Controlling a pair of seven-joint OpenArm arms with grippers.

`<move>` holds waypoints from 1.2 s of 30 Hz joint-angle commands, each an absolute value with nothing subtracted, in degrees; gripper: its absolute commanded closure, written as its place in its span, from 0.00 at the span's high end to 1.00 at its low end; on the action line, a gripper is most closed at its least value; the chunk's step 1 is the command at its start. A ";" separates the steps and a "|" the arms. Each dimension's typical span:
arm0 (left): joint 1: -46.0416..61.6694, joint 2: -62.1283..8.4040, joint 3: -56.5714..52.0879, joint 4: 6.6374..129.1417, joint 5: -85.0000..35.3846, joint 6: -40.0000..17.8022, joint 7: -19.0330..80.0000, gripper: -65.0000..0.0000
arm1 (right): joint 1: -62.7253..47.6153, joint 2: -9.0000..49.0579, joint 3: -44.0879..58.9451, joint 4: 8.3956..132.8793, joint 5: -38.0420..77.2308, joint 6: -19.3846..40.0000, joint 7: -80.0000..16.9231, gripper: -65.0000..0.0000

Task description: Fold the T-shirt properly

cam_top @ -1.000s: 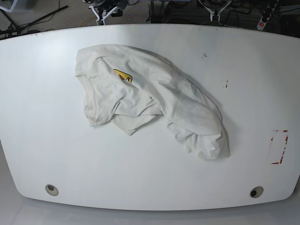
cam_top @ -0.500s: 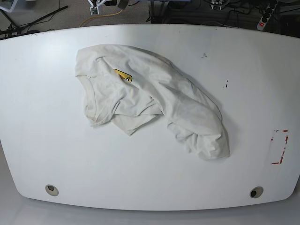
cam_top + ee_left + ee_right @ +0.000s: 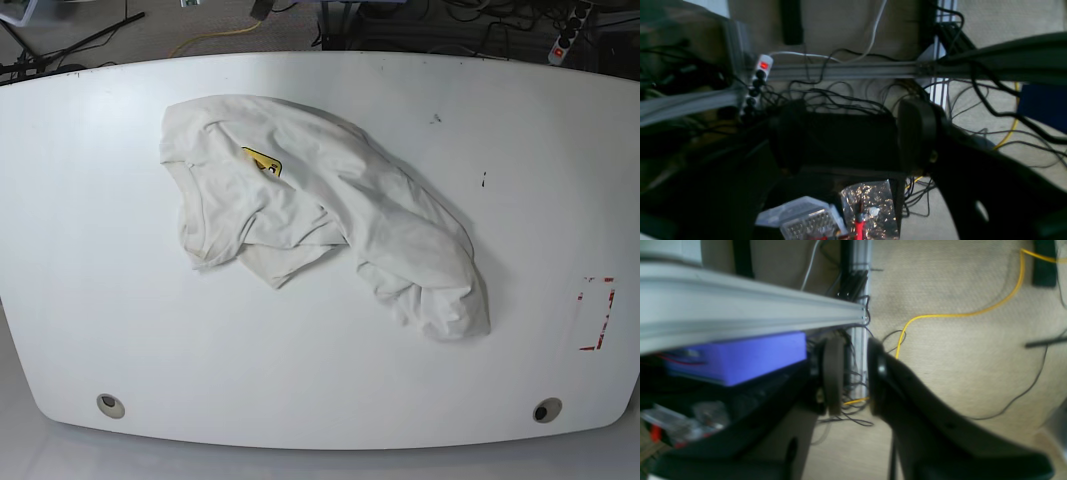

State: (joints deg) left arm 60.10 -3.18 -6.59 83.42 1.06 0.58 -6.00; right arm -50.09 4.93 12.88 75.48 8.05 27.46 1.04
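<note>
The off-white T-shirt (image 3: 330, 210) lies crumpled in a heap on the white table (image 3: 300, 380), stretching from back left to front right. A corner of its yellow and black graphic (image 3: 262, 161) peeks out of the folds. Neither gripper appears in the base view. In the left wrist view my left gripper (image 3: 851, 140) is part open, with nothing between its dark fingers, over cables and floor. In the right wrist view my right gripper (image 3: 855, 373) has its fingers a narrow gap apart, holding nothing, above carpet behind the table.
Red tape marks (image 3: 597, 313) sit near the table's right edge, and two cable holes (image 3: 110, 405) (image 3: 546, 409) lie near its front edge. Behind the table are an aluminium rail (image 3: 740, 316), a purple box (image 3: 740, 356), a yellow cable (image 3: 940, 316) and a power strip (image 3: 756, 80).
The arm parts seen at the top edge of the base view have drawn back out of it. The T-shirt has not moved.
</note>
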 commanded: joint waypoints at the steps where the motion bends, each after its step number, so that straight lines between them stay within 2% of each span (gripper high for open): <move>1: 63.96 -2.86 -6.55 89.01 0.92 0.48 -6.99 0.61 | -53.05 7.08 12.97 79.87 12.09 28.09 0.57 0.18; 9: 73.98 -1.71 -6.55 105.01 0.92 0.48 -6.99 0.61 | -60.88 8.84 13.14 90.33 18.33 28.09 -0.22 0.18; 14: 75.00 -1.71 -6.55 112.31 0.92 0.48 -6.99 0.61 | -64.57 8.84 13.23 96.31 20.53 28.09 -0.22 0.18; 24: 75.00 -2.24 -6.55 115.21 0.92 0.48 -7.08 0.61 | -66.77 8.48 19.12 106.68 25.98 28.09 -1.36 0.18; 32: 72.84 -3.91 -6.20 114.95 0.92 0.48 -6.99 0.61 | -60.79 8.48 22.81 109.49 28.44 28.09 -1.45 0.19; 34: 71.78 -3.91 -6.11 114.95 0.92 0.48 -6.99 0.65 | -59.65 8.48 22.81 109.85 28.44 28.09 -2.07 0.19; 36: 70.90 -3.91 -6.29 114.95 1.01 0.48 -6.99 0.75 | -58.42 8.48 22.81 110.29 28.44 28.09 -4.26 0.19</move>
State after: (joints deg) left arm 69.71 -3.86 -6.17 114.19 0.97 0.23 -5.69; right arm -57.95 8.10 22.44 108.84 27.68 27.55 -3.88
